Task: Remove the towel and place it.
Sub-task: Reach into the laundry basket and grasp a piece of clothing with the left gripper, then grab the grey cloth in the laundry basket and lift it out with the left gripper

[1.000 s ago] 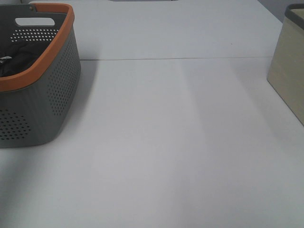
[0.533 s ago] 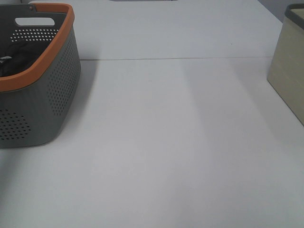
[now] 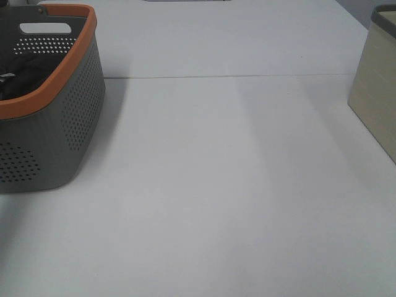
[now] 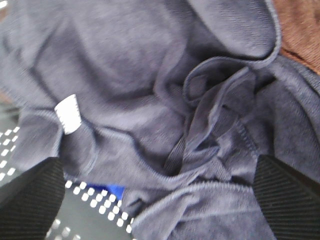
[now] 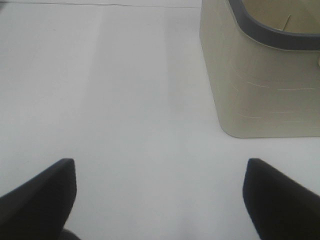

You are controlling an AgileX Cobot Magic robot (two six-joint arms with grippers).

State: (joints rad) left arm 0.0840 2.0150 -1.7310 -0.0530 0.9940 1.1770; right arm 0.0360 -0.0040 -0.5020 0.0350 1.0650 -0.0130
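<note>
Left pincer [image 4: 160, 200] gapes wide and empty just above the towel [image 4: 125, 75]; right pincer [image 5: 160, 197], less wide and empty, hangs over the white desk [image 3: 216, 185]. The towel lies crumpled in the grey basket [image 3: 68, 124] at the desk's far left corner, its white tag [image 4: 67, 114] showing.

Grey perforated basket [image 3: 74, 124], orange-rimmed, sat at left of white table [image 3: 216, 185]. Beige bin [image 3: 374, 93], dark rim, well apart at right. Brown cloth [image 4: 302, 27] and blue scrap [image 4: 111, 190] inside basket.
</note>
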